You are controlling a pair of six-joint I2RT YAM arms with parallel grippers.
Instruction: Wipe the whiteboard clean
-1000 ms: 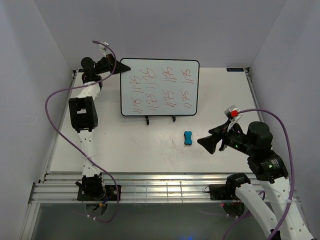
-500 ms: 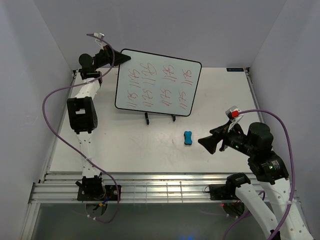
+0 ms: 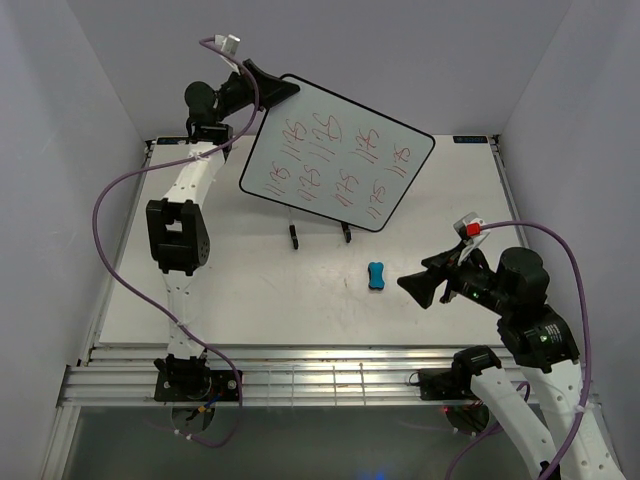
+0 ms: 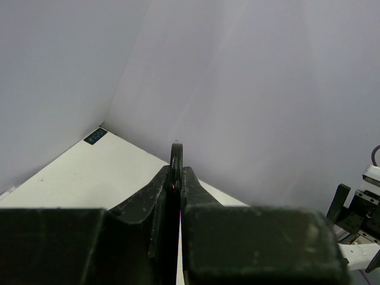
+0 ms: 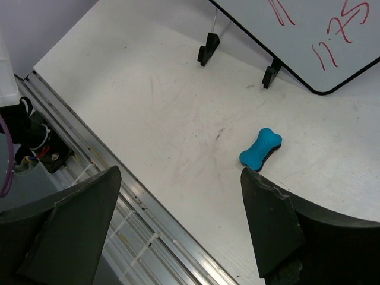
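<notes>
Glossy white and crossed with red marks (image 3: 298, 131), the whiteboard (image 3: 345, 165) is held tilted above the table (image 3: 250, 290). Its long axis slopes from the far left down toward the right, over the black wire stand (image 3: 320, 236); whether its lower edge touches the stand cannot be told. Its upper left corner is clamped by the left gripper (image 3: 272, 88), whose jaws are pressed tight on the rim. From the right gripper (image 3: 420, 287) the board lies farther back and to the left, well apart. That gripper is spread wide and empty, with the blue eraser (image 3: 376, 275) on the table just to its left, so the right arm is judged the nearer one for wiping. The thin edge pinched between the fingers (image 4: 199, 196) is shown only in the left wrist view. The eraser, apart from the stand's feet, is shown closest in the right wrist view.
</notes>
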